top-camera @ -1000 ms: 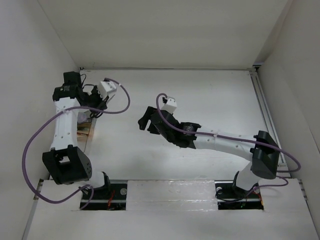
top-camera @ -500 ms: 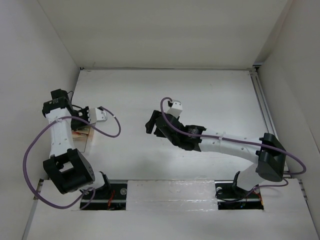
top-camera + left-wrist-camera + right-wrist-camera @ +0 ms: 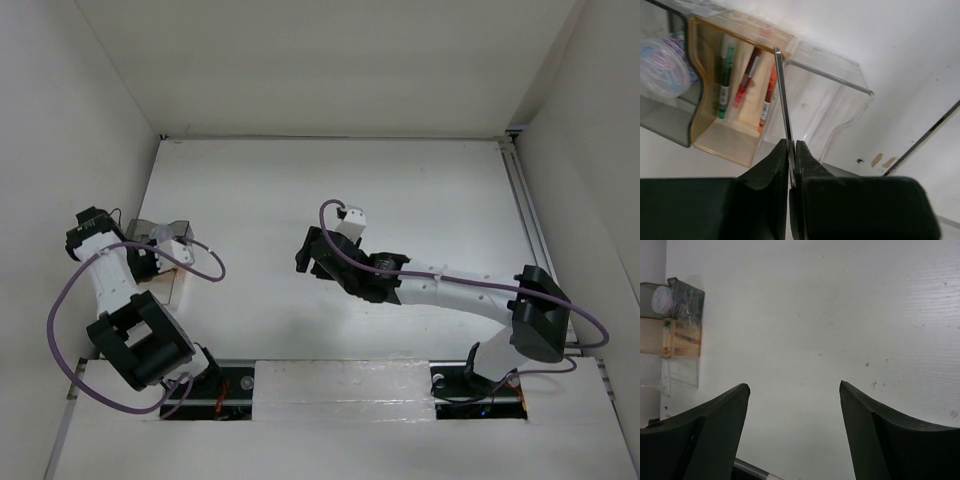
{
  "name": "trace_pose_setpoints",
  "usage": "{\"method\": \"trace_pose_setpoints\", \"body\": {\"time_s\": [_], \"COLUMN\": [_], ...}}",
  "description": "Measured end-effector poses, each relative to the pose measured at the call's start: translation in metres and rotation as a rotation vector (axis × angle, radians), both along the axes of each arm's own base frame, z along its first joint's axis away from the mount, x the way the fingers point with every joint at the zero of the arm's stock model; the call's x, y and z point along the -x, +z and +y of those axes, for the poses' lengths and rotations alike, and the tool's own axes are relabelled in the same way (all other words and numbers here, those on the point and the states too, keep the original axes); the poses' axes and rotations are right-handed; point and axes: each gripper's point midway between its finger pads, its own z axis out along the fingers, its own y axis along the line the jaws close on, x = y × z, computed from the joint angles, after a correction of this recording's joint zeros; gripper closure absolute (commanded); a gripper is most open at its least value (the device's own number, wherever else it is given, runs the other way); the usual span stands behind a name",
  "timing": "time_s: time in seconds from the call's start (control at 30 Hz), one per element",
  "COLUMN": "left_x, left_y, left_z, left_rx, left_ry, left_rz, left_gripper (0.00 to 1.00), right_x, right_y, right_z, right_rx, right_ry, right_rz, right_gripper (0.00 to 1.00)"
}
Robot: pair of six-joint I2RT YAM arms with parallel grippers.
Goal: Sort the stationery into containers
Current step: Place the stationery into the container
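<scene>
My left gripper (image 3: 791,145) is shut on the thin metal blade of the scissors (image 3: 782,100), which points up over the boxes; the handles are hidden. Below stand the grey translucent box (image 3: 670,117) holding a clear round tub of small pastel items, the tan box (image 3: 707,137) holding a green pen (image 3: 724,80) and two red pens (image 3: 747,75), and the empty clear box (image 3: 835,95). The blade lies over the edge between the tan and clear boxes. My right gripper (image 3: 792,386) is open and empty over bare table. In the top view my left gripper (image 3: 148,262) is at the far left and my right gripper (image 3: 310,255) mid-table.
The boxes stand in a row against the left wall; the right wrist view shows the grey one (image 3: 687,300), the tan one (image 3: 682,337) and the clear one (image 3: 680,375). A purple cable (image 3: 200,262) loops beside the left wrist. A rail (image 3: 525,215) runs along the right side.
My left arm has swung back and toward the near-left, bringing the scissors over the row of boxes. My right gripper has shifted slightly right and stays open.
</scene>
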Motion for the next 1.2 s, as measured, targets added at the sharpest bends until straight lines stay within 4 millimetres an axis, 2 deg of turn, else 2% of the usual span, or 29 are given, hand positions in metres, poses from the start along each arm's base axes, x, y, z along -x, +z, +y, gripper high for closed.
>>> {"method": "trace_pose_setpoints", "body": {"time_s": [0.3,0.47,0.77,0.9,1.2], "left_x": [0.031,0.040,0.042,0.040,0.028], "left_y": [-0.010,-0.019,-0.028,-0.025,-0.017], "left_z": [0.029,0.039,0.040,0.042,0.043], "left_rx": [0.001,0.024,0.047,0.041,0.010], "left_ry": [0.139,0.190,0.195,0.194,0.156], "left_rz": [0.048,0.078,0.105,0.098,0.086], "left_gripper": [1.00,1.00,1.00,1.00,1.00], "right_x": [0.004,0.011,0.014,0.013,0.008], "right_y": [-0.013,-0.017,-0.035,-0.043,-0.048], "right_z": [-0.007,-0.009,-0.009,-0.007,0.004], "right_rx": [0.016,0.021,0.072,0.093,0.104], "right_ry": [-0.046,-0.067,-0.099,-0.106,-0.113], "right_rz": [0.045,0.062,0.096,0.109,0.115], "right_gripper": [0.21,0.21,0.21,0.21,0.21]}}
